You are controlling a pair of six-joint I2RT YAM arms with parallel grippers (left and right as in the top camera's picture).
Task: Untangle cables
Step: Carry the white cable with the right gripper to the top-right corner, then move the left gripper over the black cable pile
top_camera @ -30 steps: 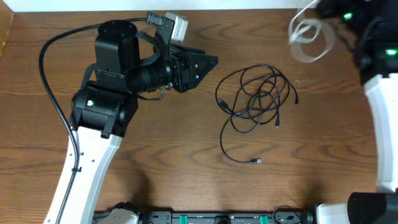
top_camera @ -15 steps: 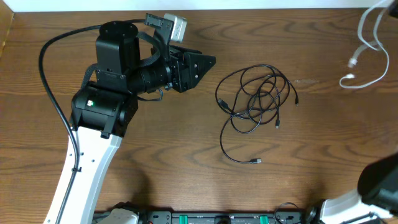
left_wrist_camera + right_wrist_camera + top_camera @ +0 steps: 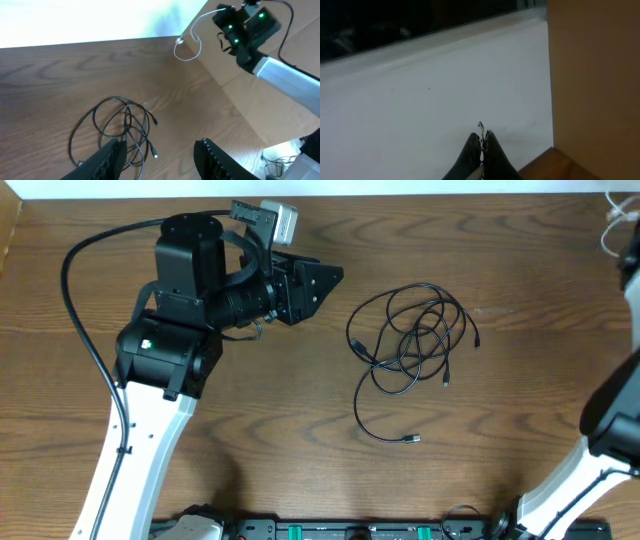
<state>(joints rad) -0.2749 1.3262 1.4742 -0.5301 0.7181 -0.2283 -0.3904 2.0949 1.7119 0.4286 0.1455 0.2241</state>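
The black cables (image 3: 410, 340) lie in one loose tangle on the table right of centre, with one end plug (image 3: 411, 439) trailing toward the front. In the left wrist view the black cables (image 3: 120, 130) sit just ahead of my left gripper (image 3: 160, 161), which is open, empty and raised above them. My left gripper (image 3: 335, 278) points right, a short way left of the tangle. The white cable (image 3: 190, 45) hangs in a loop off the table's far right corner. My right gripper (image 3: 482, 136) is shut on it. Overhead, only a bit of the white cable (image 3: 612, 220) shows.
The right arm (image 3: 615, 420) runs along the table's right edge. The left arm's thick black cord (image 3: 75, 310) arcs over the left side. A tan panel (image 3: 280, 105) stands beyond the table's right edge. A rail of equipment (image 3: 350, 530) lines the front edge.
My right gripper has carried the white cable from the far right of the table out past its corner, almost leaving the overhead view. The left arm and the black tangle have barely moved.
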